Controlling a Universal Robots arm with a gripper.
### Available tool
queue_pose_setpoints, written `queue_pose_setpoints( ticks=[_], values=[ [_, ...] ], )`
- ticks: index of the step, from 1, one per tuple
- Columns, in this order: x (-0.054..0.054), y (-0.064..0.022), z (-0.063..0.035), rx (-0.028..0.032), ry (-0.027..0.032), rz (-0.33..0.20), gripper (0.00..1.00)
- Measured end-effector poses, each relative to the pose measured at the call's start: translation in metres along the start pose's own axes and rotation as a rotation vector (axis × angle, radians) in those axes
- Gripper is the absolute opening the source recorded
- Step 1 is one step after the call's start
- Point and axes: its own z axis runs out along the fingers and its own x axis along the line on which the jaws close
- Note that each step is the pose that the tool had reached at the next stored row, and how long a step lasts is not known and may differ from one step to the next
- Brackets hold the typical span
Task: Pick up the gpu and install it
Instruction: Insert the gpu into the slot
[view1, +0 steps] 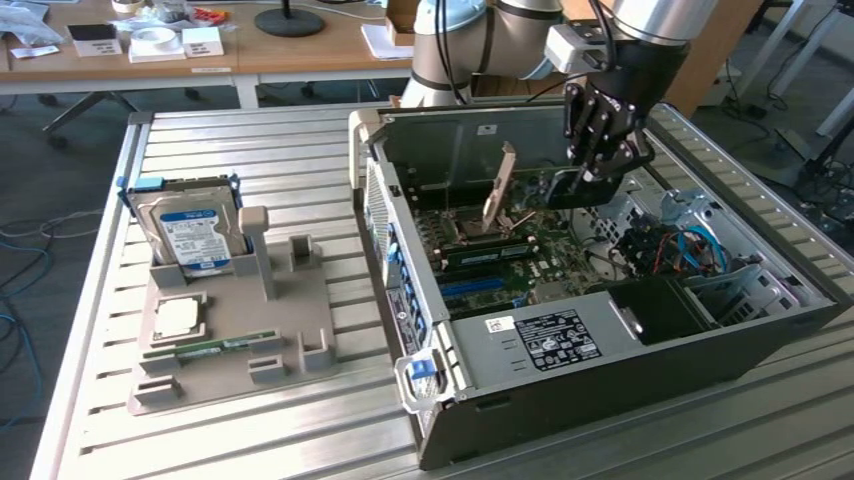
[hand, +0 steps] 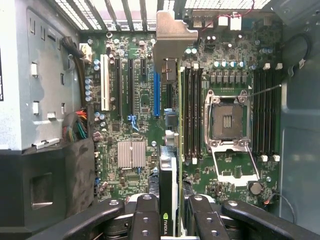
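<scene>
Slatted metal table (view1: 267, 140), open PC case (view1: 601, 370) at the exterior view's right. Gripper (view1: 597, 172) down inside the case, clenched on gpu (view1: 574, 190). Card held edge-on over motherboard (hand: 130, 125), beside blue slot (hand: 156, 95), bracket (hand: 172, 37) at far end. Seated or not: can't tell. Hard drive (view1: 191, 232) upright in grey holder (view1: 287, 300) at the exterior view's left.

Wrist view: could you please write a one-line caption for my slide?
The gripper holds the gpu edge-on over the motherboard.
</scene>
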Motion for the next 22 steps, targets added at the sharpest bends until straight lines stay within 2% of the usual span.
queue_pose_setpoints(
  ticks=[8,22],
  values=[
    [0.0002,0.0053,0.0,0.0,0.0001,0.0,0.27],
    [0.0003,0.0097,0.0001,0.0,0.0001,0.0,0.27]
  ],
)
